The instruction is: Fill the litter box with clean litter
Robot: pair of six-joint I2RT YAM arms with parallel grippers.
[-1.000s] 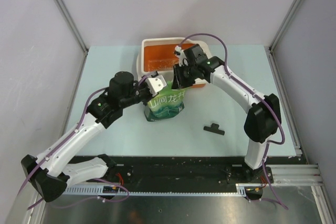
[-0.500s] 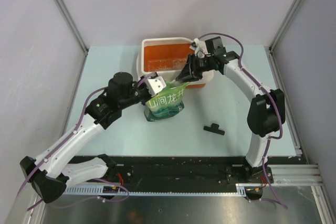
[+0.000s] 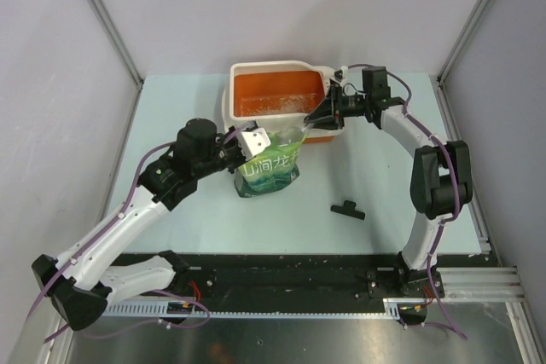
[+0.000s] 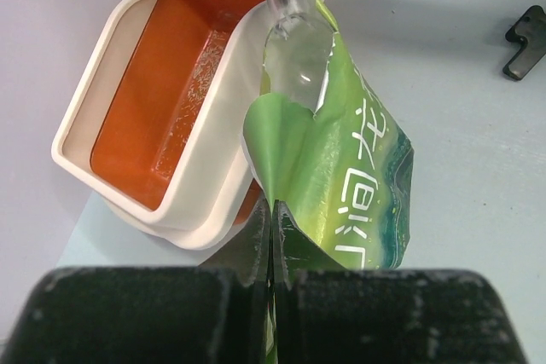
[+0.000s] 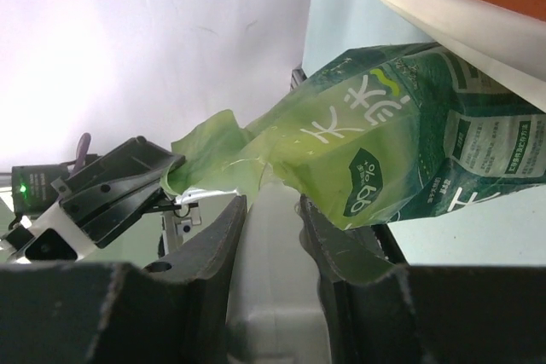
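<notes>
Left hand [image 3: 255, 141], at centre left of the overhead view, is seen pressed together on a torn flap at the upper edge of the green pouch [image 3: 270, 170]. In its own wrist view the jaws are met on that thin flap with no gap. The pouch is stood on the tabletop [image 3: 171, 108] just below the litter box [image 3: 229, 100], close against the near rim; whether the two touch cannot be told. The litter box is placed at upper centre of the frame. Only a thin pale scatter that may be clean litter [image 3: 273, 108] is made out on its orange floor. Further right, the right hand [image 3: 335, 110] is held over the lower right corner of the box, closed on the handle of a clear scoop whose bowl is in the pouch's mouth. A small black clip [image 3: 347, 209] is left at lower right, well apart from both hands.

The step in hand is judged to be the scooping of litter from the open pouch, with its edge held by the left hand; pouring is not yet begun. For the next move, the scoop would need to be drawn out of the pouch with litter in it. The scoop would then need to be lifted and tipped so that its bowl is brought over the orange interior, not the rim.
</notes>
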